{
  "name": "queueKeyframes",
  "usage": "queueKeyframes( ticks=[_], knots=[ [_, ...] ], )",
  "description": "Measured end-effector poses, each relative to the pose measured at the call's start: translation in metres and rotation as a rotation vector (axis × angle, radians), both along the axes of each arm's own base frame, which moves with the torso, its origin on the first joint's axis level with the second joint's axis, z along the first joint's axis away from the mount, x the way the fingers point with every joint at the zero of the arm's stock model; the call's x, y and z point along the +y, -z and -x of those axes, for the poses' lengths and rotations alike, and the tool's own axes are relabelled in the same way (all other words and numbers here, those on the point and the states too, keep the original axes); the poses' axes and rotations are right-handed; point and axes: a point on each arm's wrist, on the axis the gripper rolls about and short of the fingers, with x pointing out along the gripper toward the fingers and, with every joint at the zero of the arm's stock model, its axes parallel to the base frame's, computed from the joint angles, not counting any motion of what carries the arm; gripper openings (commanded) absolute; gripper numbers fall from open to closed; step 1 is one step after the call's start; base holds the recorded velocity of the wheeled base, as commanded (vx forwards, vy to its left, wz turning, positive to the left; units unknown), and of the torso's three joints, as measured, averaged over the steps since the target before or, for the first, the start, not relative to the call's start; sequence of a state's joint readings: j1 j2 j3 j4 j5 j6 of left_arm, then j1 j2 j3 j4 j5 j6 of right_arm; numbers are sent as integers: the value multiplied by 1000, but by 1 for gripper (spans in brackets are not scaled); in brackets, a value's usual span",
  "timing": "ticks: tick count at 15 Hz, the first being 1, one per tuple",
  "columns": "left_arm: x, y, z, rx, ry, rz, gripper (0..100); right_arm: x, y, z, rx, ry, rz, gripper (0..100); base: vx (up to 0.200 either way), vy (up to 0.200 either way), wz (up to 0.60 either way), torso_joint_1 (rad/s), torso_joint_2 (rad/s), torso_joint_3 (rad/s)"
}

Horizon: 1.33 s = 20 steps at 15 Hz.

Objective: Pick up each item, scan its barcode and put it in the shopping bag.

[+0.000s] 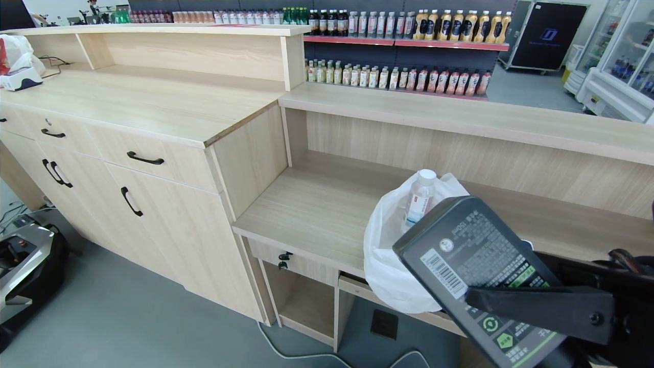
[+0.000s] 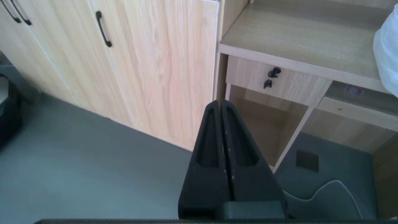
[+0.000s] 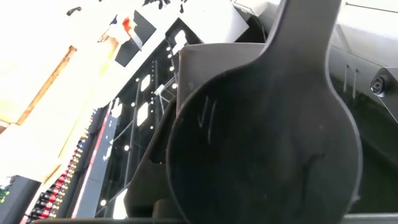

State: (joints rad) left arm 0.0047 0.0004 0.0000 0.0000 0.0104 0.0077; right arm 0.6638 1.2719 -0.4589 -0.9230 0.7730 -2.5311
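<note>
Diagonally tilted black box [image 1: 475,266], barcode label [image 1: 444,273] upward.

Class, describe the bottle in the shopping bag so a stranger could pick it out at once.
Find the low shelf of the light wooden counter; at its front edge sits a white plastic shopping bag. Upright inside, behind a dark grey package, stands a small clear bottle with a white cap, the only bottle not lined up on the shop shelves behind.

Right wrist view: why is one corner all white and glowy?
Right wrist view: bright light overexposes that corner, washing it white. Head view: the wide lens bends the wooden counter edges and makes the near black box look huge. Left wrist view: even light, no glare.
</note>
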Motion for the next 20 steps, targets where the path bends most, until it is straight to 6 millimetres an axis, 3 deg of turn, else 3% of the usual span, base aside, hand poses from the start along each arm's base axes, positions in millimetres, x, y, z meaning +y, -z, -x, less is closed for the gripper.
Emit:
queueKeyframes(
  ticks=[3, 5, 7, 8, 9, 11, 13, 15, 17, 20],
  knots=[
    [0, 0, 0, 0, 0, 0, 0, -1, -2, -1, 6, 7, -10, 0, 0, 0, 0, 0, 0, 0],
    [0, 0, 0, 0, 1, 0, 0, -10, -8, -12, 97, 92, -43, 0, 0, 0, 0, 0, 0, 0],
    [0, 0, 0, 0, 1, 0, 0, -30, -9, -27, 346, 256, -121, 0, 0, 0, 0, 0, 0, 0],
    [0, 0, 0, 0, 0, 0, 0, -45, -5, -34, 581, 367, -200, 0, 0, 0, 0, 0, 0, 0],
    [0, 0, 0, 0, 0, 0, 0, -65, 1, -40, 841, 500, -321, 0, 0, 0, 0, 0, 0, 0],
    [0, 0, 0, 0, 1, 0, 0, -105, 7, -44, 1128, 757, -626, 0, 0, 0, 0, 0, 0, 0],
    [0, 0, 0, 0, 1, 0, 0, -136, 16, -38, 1404, 955, -1056, 0, 0, 0, 0, 0, 0, 0],
    [0, 0, 0, 0, 1, 0, 0, -155, 22, -31, 1478, 1093, -1510, 0, 0, 0, 0, 0, 0, 0],
    [0, 0, 0, 0, 0, 0, 0, -162, 26, -23, 1492, 1116, -1921, 0, 0, 0, 0, 0, 0, 0],
    [0, 0, 0, 0, 0, 0, 0, -162, 30, -11, 1514, 1041, -2195, 0, 0, 0, 200, 1, 1, 2]
  ],
)
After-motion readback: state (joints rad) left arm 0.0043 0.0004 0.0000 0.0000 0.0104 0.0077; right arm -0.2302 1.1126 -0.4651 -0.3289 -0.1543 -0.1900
